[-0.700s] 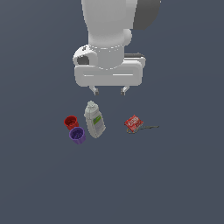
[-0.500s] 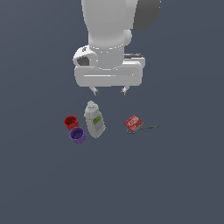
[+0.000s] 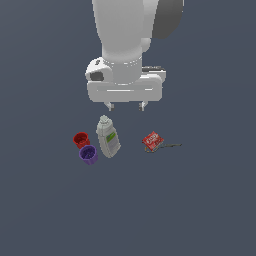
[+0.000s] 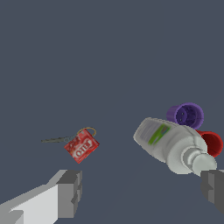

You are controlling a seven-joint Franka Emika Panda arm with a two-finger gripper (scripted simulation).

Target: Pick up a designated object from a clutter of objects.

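the fingers (image 3: pixel 111 106) stand spread wide and empty, above the worktop (image 3: pixel 200 200). the red packet (image 3: pixel 151 140) lies flat, well apart from the bottle (image 3: pixel 108 137) on the exterior view's right.

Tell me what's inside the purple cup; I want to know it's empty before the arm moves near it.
The purple cup opens toward the wrist camera: only its dark purple interior shows, nothing inside. The bottle covers its lower edge, so that part stays unseen.

Red packet (image 3: pixel 151 140) seemingly unobstructed, bottle (image 3: pixel 108 136) well apart
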